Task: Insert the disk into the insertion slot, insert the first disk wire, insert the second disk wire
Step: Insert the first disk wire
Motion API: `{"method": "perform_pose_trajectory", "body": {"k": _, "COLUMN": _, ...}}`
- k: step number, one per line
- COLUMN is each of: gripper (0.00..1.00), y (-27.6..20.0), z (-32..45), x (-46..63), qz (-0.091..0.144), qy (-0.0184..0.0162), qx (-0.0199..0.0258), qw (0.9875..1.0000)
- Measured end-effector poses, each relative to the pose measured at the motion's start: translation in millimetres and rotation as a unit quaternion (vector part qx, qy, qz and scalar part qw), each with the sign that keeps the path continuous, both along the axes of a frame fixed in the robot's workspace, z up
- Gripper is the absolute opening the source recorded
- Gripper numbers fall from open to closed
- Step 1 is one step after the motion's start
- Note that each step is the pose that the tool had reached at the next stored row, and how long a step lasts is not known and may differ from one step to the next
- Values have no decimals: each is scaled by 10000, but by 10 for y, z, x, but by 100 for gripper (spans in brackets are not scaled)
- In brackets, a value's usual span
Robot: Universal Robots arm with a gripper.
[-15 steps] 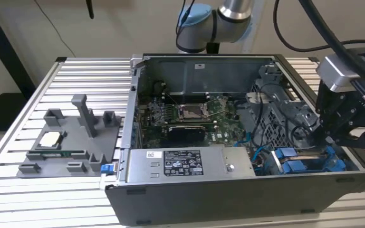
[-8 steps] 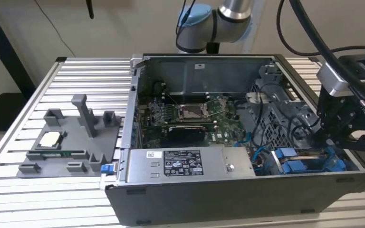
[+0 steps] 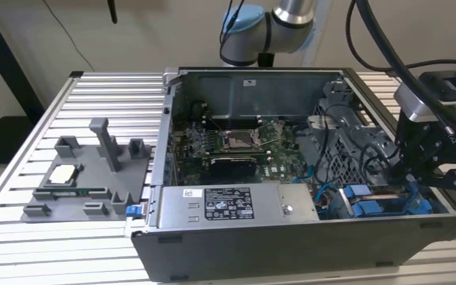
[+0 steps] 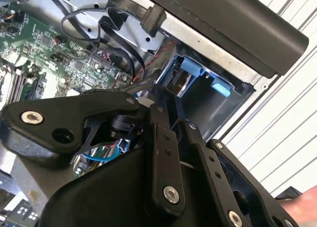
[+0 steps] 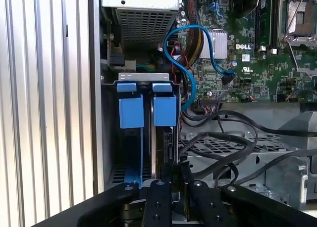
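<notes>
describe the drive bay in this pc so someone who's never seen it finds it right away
Start at the open computer case on the slatted metal table. Follow its near side past the grey labelled power supply box to the corner on the exterior view's right. The drive bay there, unlike the grey metal around it, carries two bright blue plastic tabs.

The hand is cut off by the edge in both wrist views.
</notes>
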State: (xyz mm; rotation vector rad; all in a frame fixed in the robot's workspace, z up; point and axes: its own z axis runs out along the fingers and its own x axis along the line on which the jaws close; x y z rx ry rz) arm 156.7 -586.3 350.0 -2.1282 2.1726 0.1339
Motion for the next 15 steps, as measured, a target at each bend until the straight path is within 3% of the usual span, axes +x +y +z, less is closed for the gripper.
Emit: {"method": "perform_pose_trajectory", "body": {"k": 15, "gripper": 19, "y": 2, "z": -105, "x": 37, "qz": -76, "qy": 5, "qx": -1, "qw": 10000}}
